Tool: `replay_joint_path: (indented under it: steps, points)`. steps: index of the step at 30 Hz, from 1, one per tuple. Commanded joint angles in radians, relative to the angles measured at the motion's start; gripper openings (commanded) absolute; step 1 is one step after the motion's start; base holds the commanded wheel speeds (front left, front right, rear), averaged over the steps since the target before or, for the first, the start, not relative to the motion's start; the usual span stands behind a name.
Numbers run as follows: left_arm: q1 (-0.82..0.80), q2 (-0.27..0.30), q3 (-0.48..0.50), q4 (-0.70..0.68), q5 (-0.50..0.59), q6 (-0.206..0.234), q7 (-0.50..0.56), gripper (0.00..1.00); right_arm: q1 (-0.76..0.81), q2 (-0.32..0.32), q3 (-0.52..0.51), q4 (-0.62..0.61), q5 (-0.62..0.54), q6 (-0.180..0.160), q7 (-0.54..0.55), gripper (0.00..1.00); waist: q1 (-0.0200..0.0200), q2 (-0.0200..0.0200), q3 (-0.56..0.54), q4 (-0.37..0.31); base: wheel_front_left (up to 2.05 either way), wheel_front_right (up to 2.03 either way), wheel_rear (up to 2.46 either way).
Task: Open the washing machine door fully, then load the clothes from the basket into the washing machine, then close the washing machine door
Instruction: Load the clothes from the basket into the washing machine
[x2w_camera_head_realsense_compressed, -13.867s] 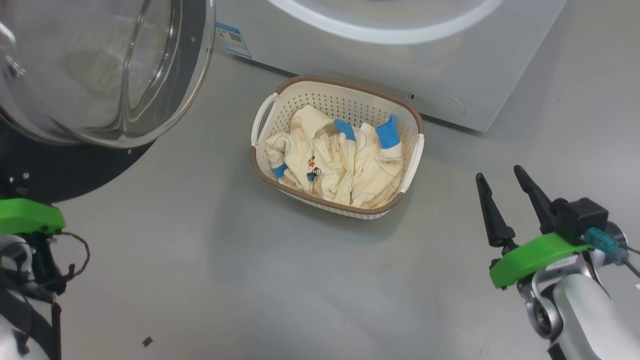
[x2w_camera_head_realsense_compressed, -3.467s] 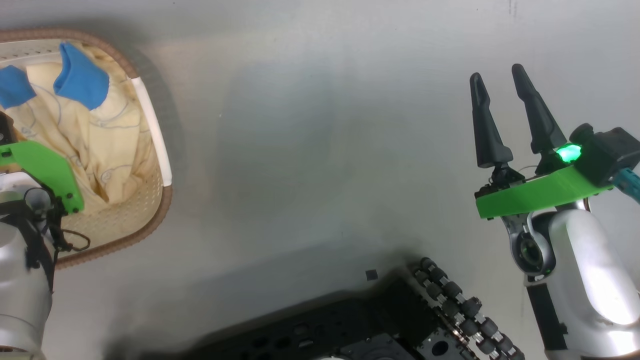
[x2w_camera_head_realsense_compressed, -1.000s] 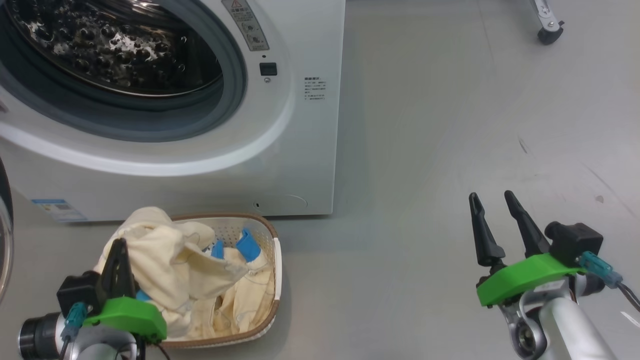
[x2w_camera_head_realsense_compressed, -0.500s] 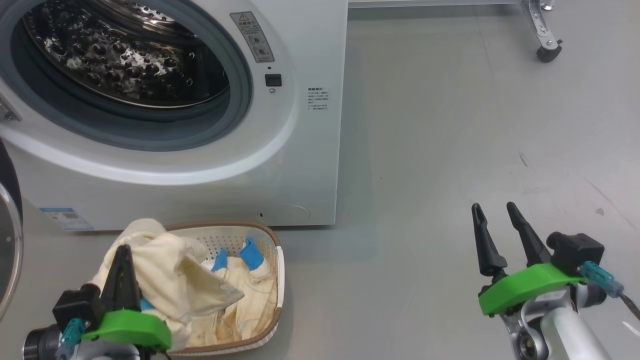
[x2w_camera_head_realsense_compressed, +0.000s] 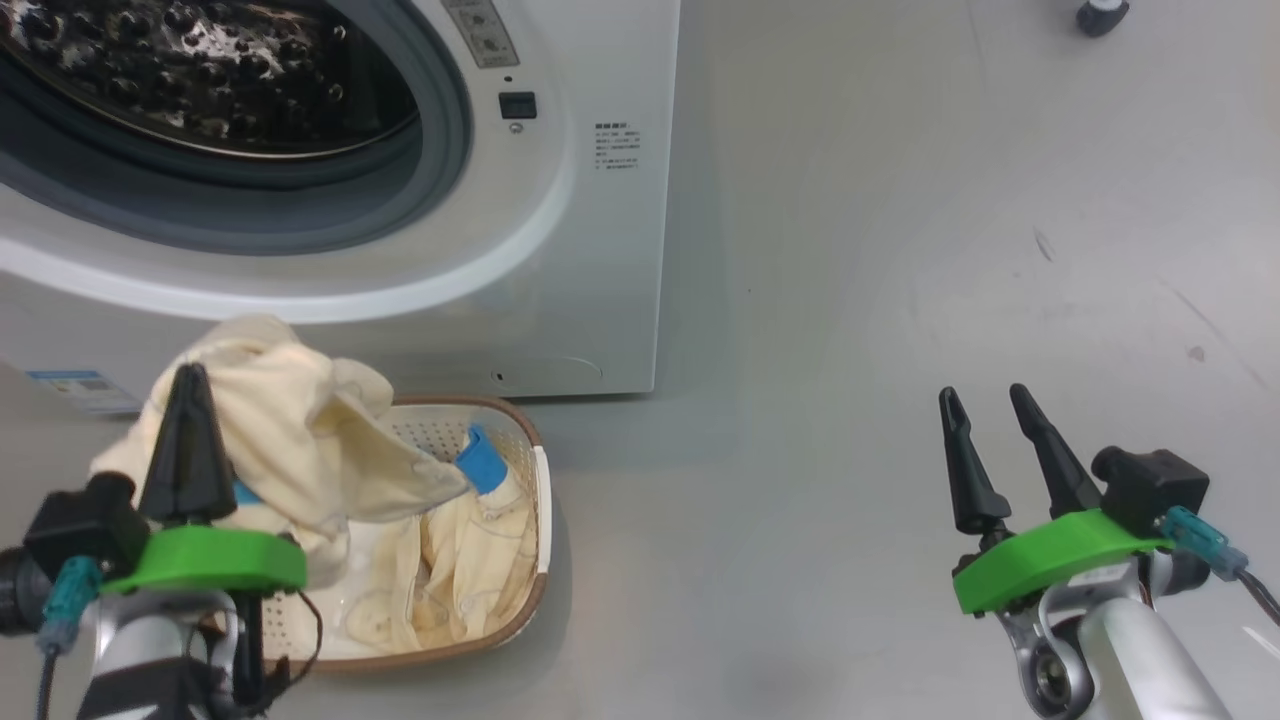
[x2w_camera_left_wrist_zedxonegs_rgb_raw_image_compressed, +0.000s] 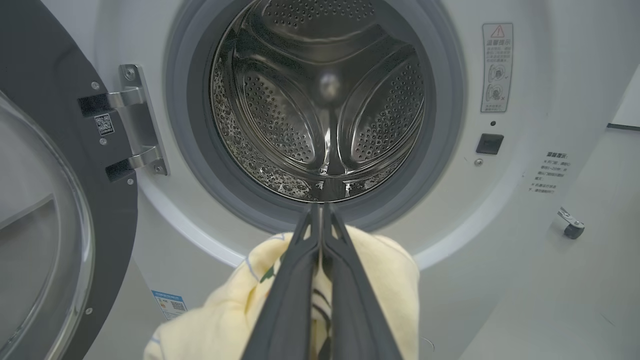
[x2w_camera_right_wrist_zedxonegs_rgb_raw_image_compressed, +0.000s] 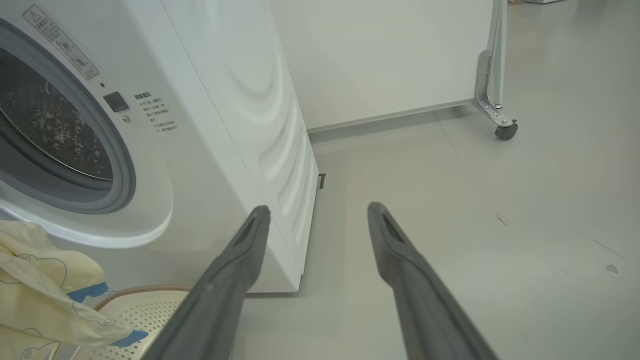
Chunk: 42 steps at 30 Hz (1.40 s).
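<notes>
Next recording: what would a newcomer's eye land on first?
The left gripper, shut on a cream-yellow garment above the basket at the head view's lower left, draws the eye first. Behind it gapes the washing machine, its door swung wide and steel drum gleaming. The right gripper stands open over the floor, lower right.

No wording is sharp enough to read. The washing machine (x2w_camera_left_wrist_zedxonegs_rgb_raw_image_compressed: 450, 240) carries a warning label (x2w_camera_left_wrist_zedxonegs_rgb_raw_image_compressed: 496, 67) with a red triangle at upper right, a small print block (x2w_camera_left_wrist_zedxonegs_rgb_raw_image_compressed: 550, 172) below it, and a blue sticker (x2w_camera_left_wrist_zedxonegs_rgb_raw_image_compressed: 170, 303) with a square code at lower left. Its door (x2w_camera_left_wrist_zedxonegs_rgb_raw_image_compressed: 50, 60) bears a code sticker (x2w_camera_left_wrist_zedxonegs_rgb_raw_image_compressed: 103, 124).
</notes>
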Motion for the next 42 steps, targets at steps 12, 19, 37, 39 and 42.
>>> replay_joint_path:
  steps: [12,19,37,39,42]
  points:
    - [-0.298,0.084,0.151,-0.075,-0.011,-0.015,-0.014,0.0,-0.102,-0.001,0.042,-0.051,0.002,0.003,-0.006,1.0,-0.0001,0.0,0.167,-0.076,0.0,0.0,0.0]
    - [-0.508,0.169,0.204,-0.063,-0.042,-0.029,-0.014,0.0,-0.132,-0.001,0.051,-0.058,0.015,0.003,-0.006,1.0,-0.0001,0.0,0.282,-0.124,0.0,0.0,0.0]
    - [-0.901,0.395,0.158,0.164,-0.074,-0.047,0.036,0.0,-0.197,-0.001,0.109,-0.083,0.099,0.003,-0.006,1.0,-0.0001,0.0,0.53,-0.246,0.0,0.0,0.0]
    - [-0.953,0.416,0.142,0.207,-0.086,-0.048,0.046,0.0,-0.203,-0.001,0.117,-0.085,0.11,0.003,-0.006,1.0,-0.0001,0.0,0.55,-0.256,0.0,0.0,0.0]
    - [-1.031,0.434,0.144,0.28,-0.123,-0.049,0.05,0.0,-0.213,-0.001,0.128,-0.087,0.119,0.003,-0.006,1.0,-0.0001,0.0,0.567,-0.267,0.0,0.0,0.0]
